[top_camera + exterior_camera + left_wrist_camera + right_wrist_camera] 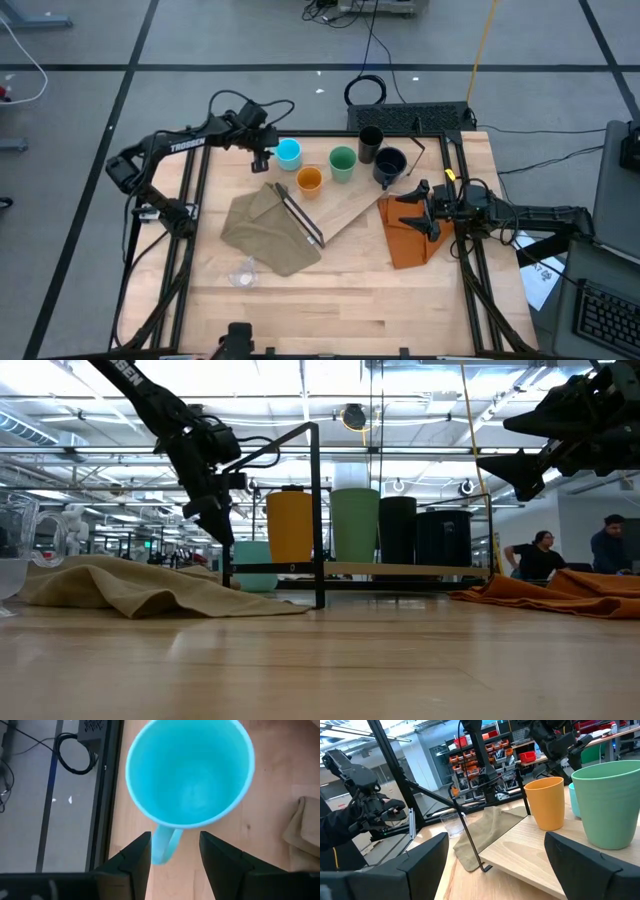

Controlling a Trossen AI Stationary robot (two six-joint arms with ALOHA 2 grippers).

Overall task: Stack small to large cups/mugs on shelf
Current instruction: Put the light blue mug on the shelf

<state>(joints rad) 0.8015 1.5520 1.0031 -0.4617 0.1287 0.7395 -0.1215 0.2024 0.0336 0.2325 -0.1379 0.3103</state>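
Smooth cyan handled mug (189,772), handle between the left pincer (174,857)'s parted dark fingers, ungripped, right pincer (495,862) wide open

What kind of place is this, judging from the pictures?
Probably a robotics lab or workshop: storage racks with red bins, rows of ceiling lights, and cables lying on a taped floor around the table.

Cyan mug (289,152), orange cup (309,180), green cup (342,163), black tumbler (370,143), navy-black mug (389,165), olive-tan cloth (262,230), orange cloth (405,237), pale wood counter (330,300).
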